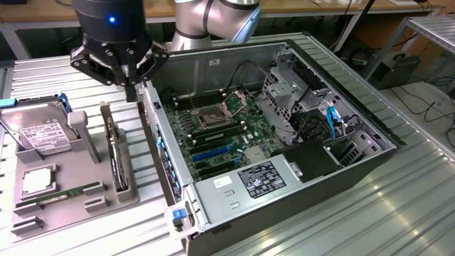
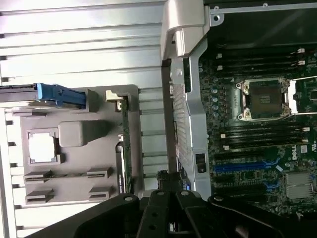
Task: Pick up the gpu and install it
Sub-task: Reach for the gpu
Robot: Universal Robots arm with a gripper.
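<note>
Right at the black pincer (image 1: 131,95), the fingers are pressed together on nothing, and it hangs between a slotted grey plastic tray (image 1: 71,205) and an open grey metal computer case (image 1: 213,69). Just below it and to the tray side, the gpu (image 1: 114,152), a thin dark card with a silver bracket end, stands on edge in the tray. Farther off in the tray rests a silver hard drive (image 1: 39,130) with a white label.

"dell" logo (image 2: 292,153) on motherboard (image 2: 257,171)

The silver arm (image 1: 213,21) bent over at its elbow, wrist upright, black gripper (image 1: 131,95) pointing straight down and hanging in the air, fingers (image 2: 166,198) pressed together at their tips.
</note>
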